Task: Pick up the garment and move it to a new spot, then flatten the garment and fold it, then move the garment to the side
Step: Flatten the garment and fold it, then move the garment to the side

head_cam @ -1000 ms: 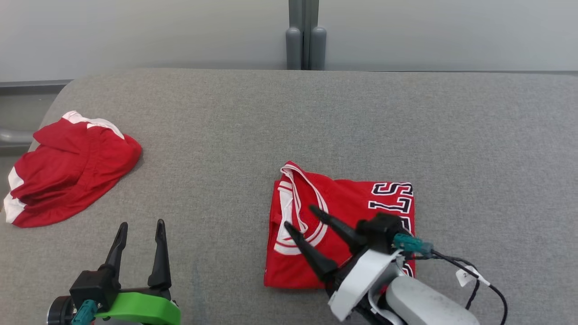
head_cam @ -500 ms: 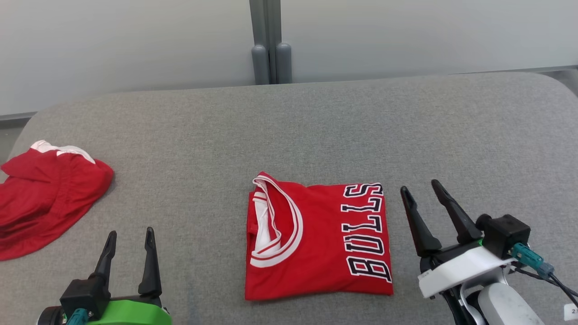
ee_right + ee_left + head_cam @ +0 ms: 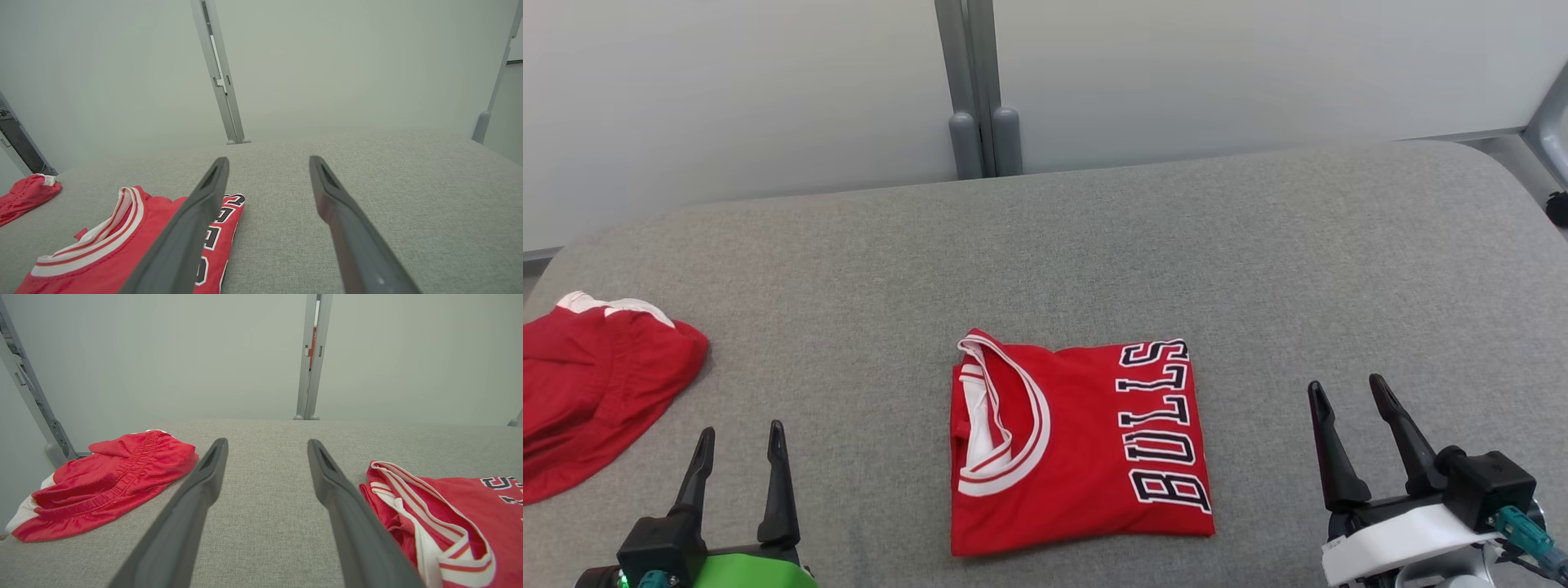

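Note:
The garment (image 3: 1078, 445) is a red jersey with white trim and dark lettering, folded into a neat rectangle at the middle of the grey table (image 3: 1094, 245). It shows again as the garment (image 3: 449, 522) in the left wrist view and the garment (image 3: 122, 241) in the right wrist view. My left gripper (image 3: 737, 437) stands open at the lower left, well clear of the cloth, with nothing between its fingers. My right gripper (image 3: 1347, 390) is open to the right of the garment, apart from it and holding nothing.
A crumpled pair of red shorts (image 3: 592, 404) with white trim lies at the table's left edge, also seen as red shorts (image 3: 106, 484). A grey post (image 3: 976, 122) stands behind the table against the pale wall.
My right gripper has left the garment and drawn back to the lower right. The camera has turned and lifted, shifting the whole picture. The left gripper keeps its pose.

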### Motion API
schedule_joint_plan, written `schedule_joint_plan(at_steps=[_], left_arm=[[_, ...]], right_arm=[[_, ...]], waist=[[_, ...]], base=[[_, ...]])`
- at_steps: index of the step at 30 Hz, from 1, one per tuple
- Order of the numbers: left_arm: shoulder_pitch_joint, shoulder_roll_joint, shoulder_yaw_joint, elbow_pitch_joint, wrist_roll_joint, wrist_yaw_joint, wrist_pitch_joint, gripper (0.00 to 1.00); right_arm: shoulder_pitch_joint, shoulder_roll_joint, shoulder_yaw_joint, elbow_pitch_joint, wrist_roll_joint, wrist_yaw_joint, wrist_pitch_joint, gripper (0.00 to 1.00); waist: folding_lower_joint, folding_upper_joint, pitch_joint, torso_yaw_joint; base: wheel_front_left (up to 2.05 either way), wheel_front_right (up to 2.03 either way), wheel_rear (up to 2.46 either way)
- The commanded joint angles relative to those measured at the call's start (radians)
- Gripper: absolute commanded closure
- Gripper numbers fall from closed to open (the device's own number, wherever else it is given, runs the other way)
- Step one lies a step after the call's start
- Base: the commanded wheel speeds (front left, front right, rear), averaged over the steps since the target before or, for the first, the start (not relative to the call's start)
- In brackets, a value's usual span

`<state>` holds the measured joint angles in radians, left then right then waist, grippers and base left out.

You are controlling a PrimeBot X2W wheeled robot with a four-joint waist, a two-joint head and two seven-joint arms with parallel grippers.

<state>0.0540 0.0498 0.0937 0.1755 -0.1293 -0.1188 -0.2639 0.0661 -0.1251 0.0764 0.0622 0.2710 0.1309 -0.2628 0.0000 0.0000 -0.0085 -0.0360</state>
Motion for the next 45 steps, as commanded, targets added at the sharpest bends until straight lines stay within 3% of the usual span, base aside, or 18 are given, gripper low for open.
schedule_joint_plan(at_steps=[1,38,45], left_arm=[[0.016,0.002,0.005,-0.001,0.007,-0.003,0.0,0.0],[0.063,0.012,-0.003,-0.037,0.025,-0.012,0.0,0.0],[0.056,0.011,0.0,-0.035,0.023,-0.012,0.0,0.0]], right_arm=[[0.016,0.005,-0.005,-0.005,-0.011,-0.001,-0.003,0.0],[0.048,0.025,0.003,0.01,-0.051,-0.001,-0.003,0.0],[-0.019,0.022,0.054,0.055,-0.057,-0.001,-0.003,0.0]], waist=[[0.0,0.0,-0.003,0.0],[0.0,0.0,-0.019,0.033],[0.0,0.0,-0.014,0.033]], base=[[0.0,0.0,0.0],[0.0,0.0,0.0],[0.0,0.0,0.0]])
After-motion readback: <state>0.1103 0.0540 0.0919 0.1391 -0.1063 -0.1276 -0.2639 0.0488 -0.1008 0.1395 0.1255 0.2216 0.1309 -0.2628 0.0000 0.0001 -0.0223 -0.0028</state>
